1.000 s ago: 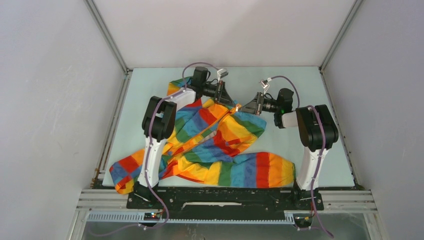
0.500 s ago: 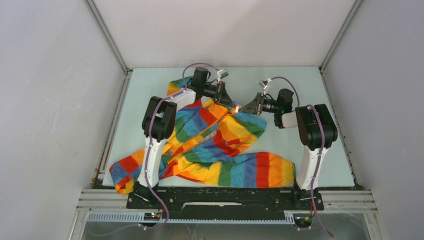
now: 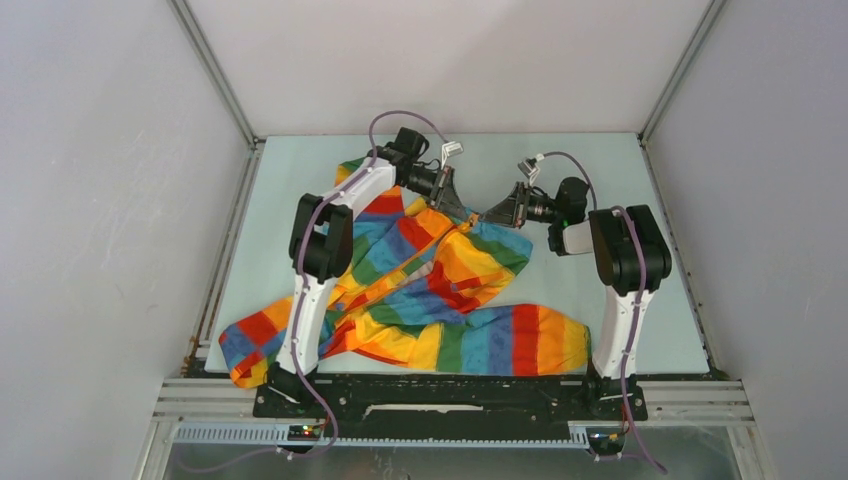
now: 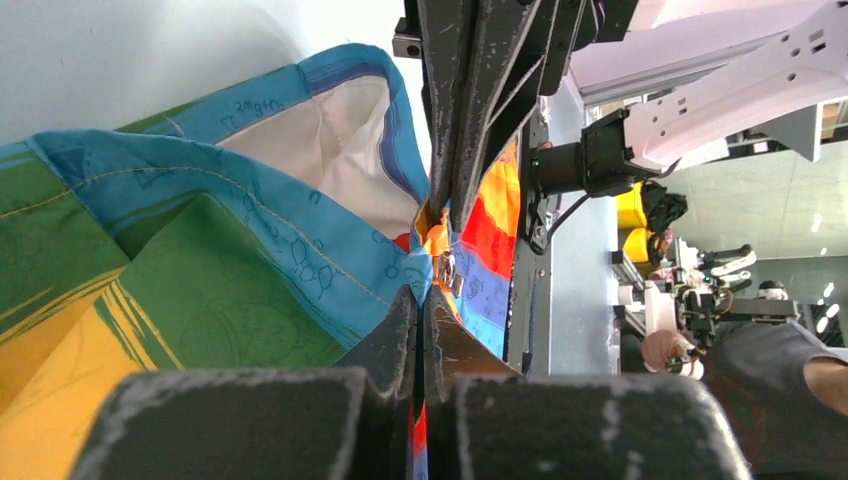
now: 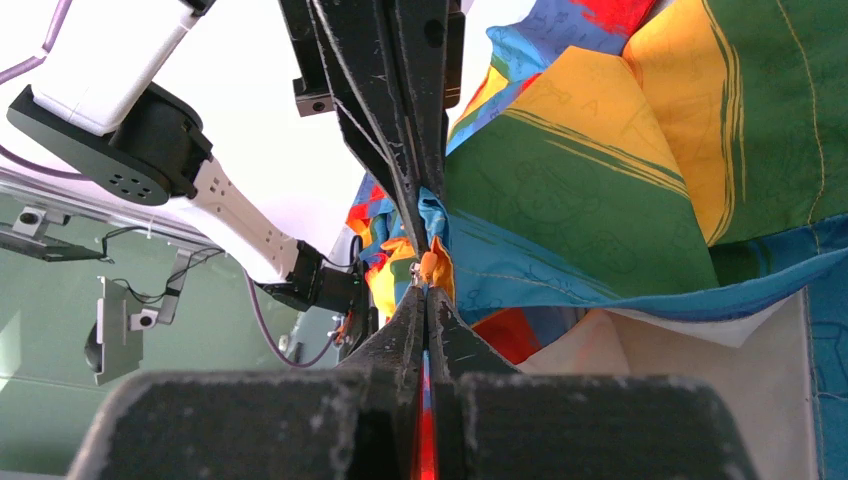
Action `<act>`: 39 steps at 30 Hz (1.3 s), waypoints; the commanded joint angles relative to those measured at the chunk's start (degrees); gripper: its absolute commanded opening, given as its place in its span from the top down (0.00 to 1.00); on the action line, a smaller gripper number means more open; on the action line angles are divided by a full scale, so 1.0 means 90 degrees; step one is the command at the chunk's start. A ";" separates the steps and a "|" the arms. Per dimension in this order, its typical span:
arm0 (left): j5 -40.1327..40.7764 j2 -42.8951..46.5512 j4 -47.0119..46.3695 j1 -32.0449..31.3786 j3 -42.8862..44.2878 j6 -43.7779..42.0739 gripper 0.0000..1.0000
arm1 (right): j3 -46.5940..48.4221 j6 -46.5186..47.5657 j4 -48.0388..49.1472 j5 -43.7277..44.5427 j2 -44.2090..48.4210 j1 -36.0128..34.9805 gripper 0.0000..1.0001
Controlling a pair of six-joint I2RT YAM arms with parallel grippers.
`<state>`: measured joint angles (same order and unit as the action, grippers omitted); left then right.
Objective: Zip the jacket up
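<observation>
The rainbow-striped jacket lies crumpled across the middle of the table, its orange zipper strip running diagonally up to its far edge. My left gripper and right gripper meet tip to tip at that far edge. In the left wrist view my left gripper is shut on the blue fabric edge just beside the metal zipper slider. In the right wrist view my right gripper is shut on the orange zipper end. The left gripper's fingers stand directly opposite.
One sleeve stretches to the front right by the right arm's base. The other sleeve lies at the back left. The pale table is enclosed by grey walls with metal frame posts.
My left arm's wrist has turned a little. The two grippers still stand close together and hide the orange zipper end between them. The jacket body has not moved.
</observation>
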<state>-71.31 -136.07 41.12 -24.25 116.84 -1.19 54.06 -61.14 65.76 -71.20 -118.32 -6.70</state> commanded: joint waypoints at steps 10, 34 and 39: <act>0.0285 0.0997 -0.0792 -0.0225 -0.1167 0.0455 1.00 | 0.0095 -0.1275 0.2201 0.0996 -0.0584 0.0072 1.00; 0.0953 0.1298 -0.2719 -0.0265 -0.2154 0.1873 1.00 | -0.0909 -0.0960 0.2372 0.2013 0.0393 0.0068 1.00; 0.1277 0.1513 -0.2754 -0.0226 -0.2235 0.2057 0.83 | -0.0909 -0.0927 0.2372 0.1998 0.0375 0.0060 1.00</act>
<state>-61.84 -125.36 13.61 -25.80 96.33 16.21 45.36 -70.91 82.39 -56.88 -118.02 -6.55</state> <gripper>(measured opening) 0.082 0.007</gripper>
